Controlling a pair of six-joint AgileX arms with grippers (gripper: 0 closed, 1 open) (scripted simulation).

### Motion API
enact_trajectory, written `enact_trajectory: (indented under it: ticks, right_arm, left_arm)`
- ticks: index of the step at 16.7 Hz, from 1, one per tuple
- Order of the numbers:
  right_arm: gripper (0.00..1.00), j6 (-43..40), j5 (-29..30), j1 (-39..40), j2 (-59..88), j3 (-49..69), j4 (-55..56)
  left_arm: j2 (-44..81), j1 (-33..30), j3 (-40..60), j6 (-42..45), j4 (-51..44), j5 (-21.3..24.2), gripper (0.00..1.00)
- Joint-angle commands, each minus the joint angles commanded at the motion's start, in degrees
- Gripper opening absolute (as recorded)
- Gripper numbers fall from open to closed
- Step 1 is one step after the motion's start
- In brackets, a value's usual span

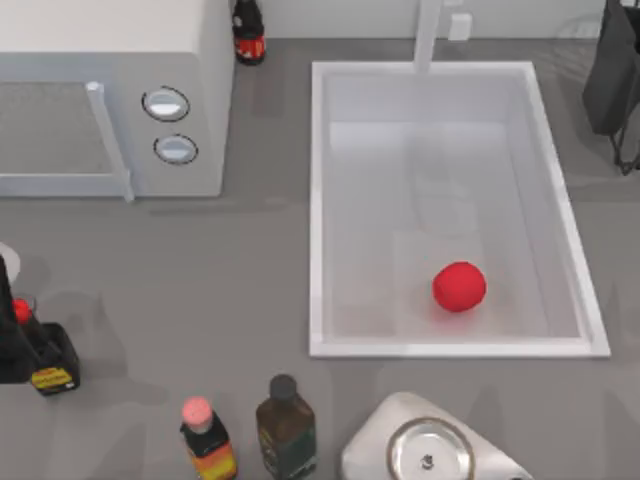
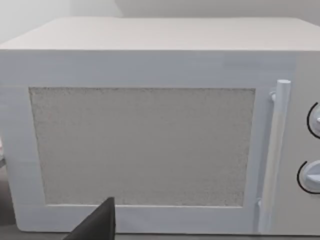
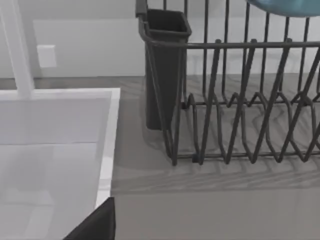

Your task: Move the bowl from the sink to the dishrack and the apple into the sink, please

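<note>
Red apple (image 1: 459,287) lies in sink (image 1: 320,200) | bowl (image 3: 285,7) cut off above dishrack (image 3: 240,100) beside sink | I cannot tell either gripper's state

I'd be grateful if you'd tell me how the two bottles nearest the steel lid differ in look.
The pink-capped bottle has a pink cap and a red-orange body; the dark-capped bottle has a dark grey cap and a brownish-olive body. The dark-capped bottle looks wider, and it stands nearer the steel lid. Both stand upright on the table's near edge.
</note>
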Motion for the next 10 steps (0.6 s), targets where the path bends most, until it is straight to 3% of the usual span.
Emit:
enact_trajectory:
  ticks: [5,10]
  right_arm:
    - [1.00,-0.37,-3.72,-0.60,-17.21,-1.50,-8.77]
    - [1.00,-0.75,-4.39,-0.92,-20.87,-1.32,-10.93]
  left_arm:
    - [0.00,0.00,0.00,0.00,0.00,0.00,1.00]
    - [0.00,0.00,0.00,0.00,0.00,0.00,1.00]
